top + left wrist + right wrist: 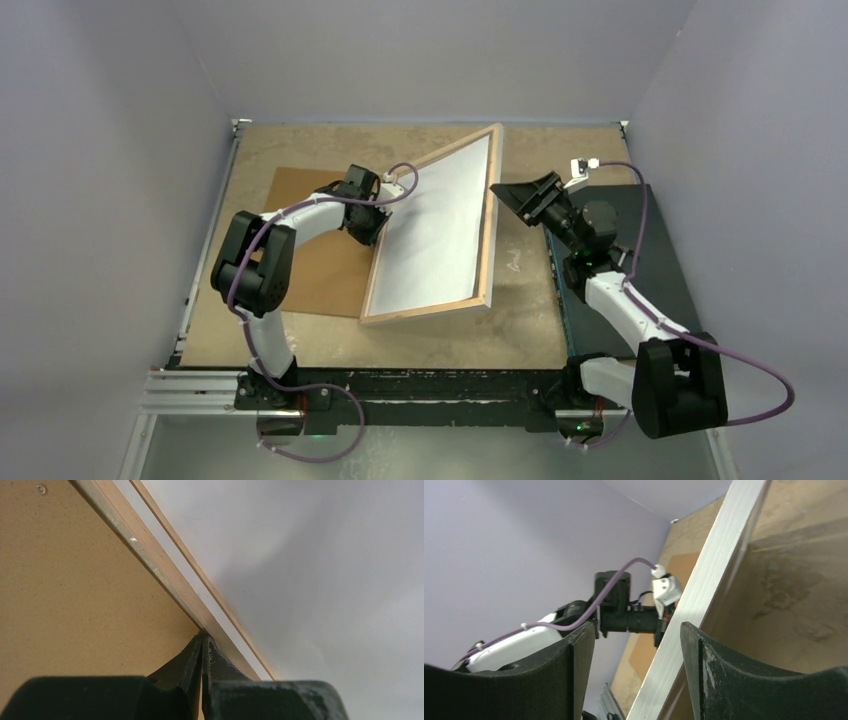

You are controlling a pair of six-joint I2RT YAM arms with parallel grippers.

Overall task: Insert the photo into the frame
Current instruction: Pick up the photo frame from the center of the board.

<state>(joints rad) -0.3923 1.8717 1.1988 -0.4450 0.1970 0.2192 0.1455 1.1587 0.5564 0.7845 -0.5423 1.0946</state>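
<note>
The frame (490, 220) stands tilted in the middle of the table, its light wood back facing up and left. A white sheet, the photo (440, 230) with its plain back showing, fills the opening. My left gripper (372, 222) is shut at the frame's left side. In the left wrist view its closed tips (202, 639) touch the edge of the wooden rail (150, 555), with the white back (325, 580) beyond. My right gripper (515, 192) is open at the right rail. In the right wrist view the silver rail (704, 595) runs between the spread fingers (634, 627), closer to the right one.
A plain brown backing board (310, 250) lies flat on the table under and left of the frame. A dark flat mat (660, 240) lies along the right side under my right arm. Grey walls close in the table on three sides.
</note>
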